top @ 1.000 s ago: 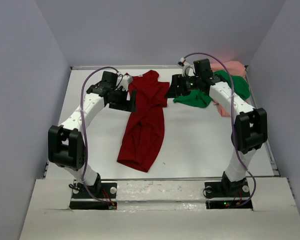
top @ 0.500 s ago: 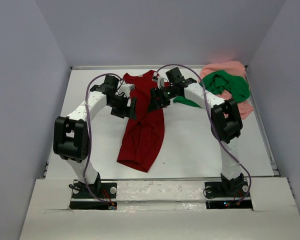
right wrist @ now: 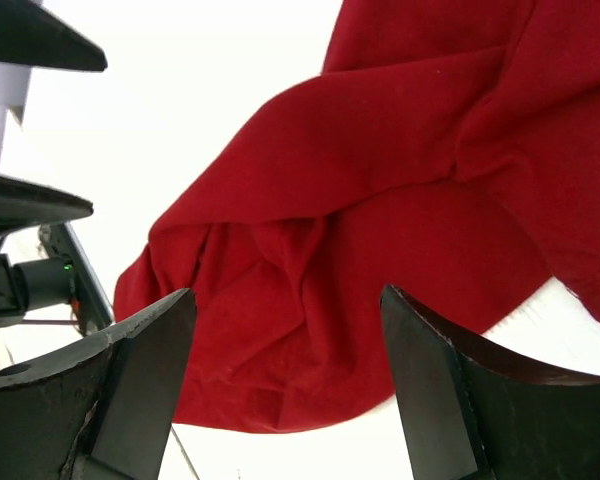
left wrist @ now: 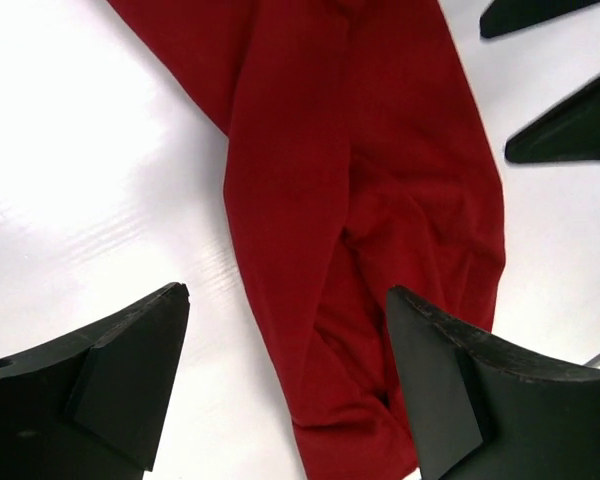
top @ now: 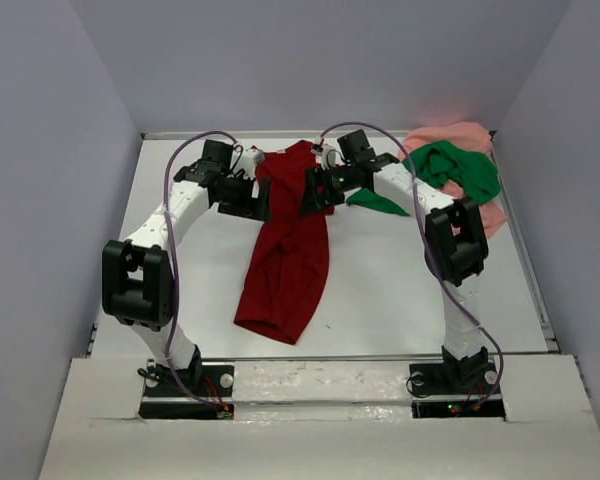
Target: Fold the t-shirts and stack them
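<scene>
1. The dark red t-shirt [top: 285, 250] lay mid-table, bunched into a long narrow strip running from the far edge towards the arm bases. It was creased and doubled over itself, not spread.
2. The bright green t-shirt [top: 462, 168] was heaped on the pale salmon pink t-shirt [top: 458, 133] in the far right corner. One green tail trailed out towards the centre.
3. The left gripper [top: 248, 198] had its jaws wide apart with nothing in them, at the left side of the red shirt's far end.
4. The right gripper [top: 315, 192] was likewise spread and empty, on the opposite side of the same end. Both wrist views looked down on red folds between the fingers. I couldn't tell if the tips touched cloth.
5. Handling, my read: light, limp, no stiffness. It would sag and drape from whatever point got pinched, and the layers would shift against each other.
6. The table [top: 380, 290] looked glossy, so I expected the shirt to slide freely when dragged. That would help flatten it but hurt any fold that needs an anchor.
7. Grip points, my call: one pinch per arm at the two outer corners of the far end, well apart, then pull the cloth taut between them to open the strip.
8. Risk: the folds were stacked, so a pinch could catch two layers or only the top one. Which end was the collar wasn't clear.
</scene>
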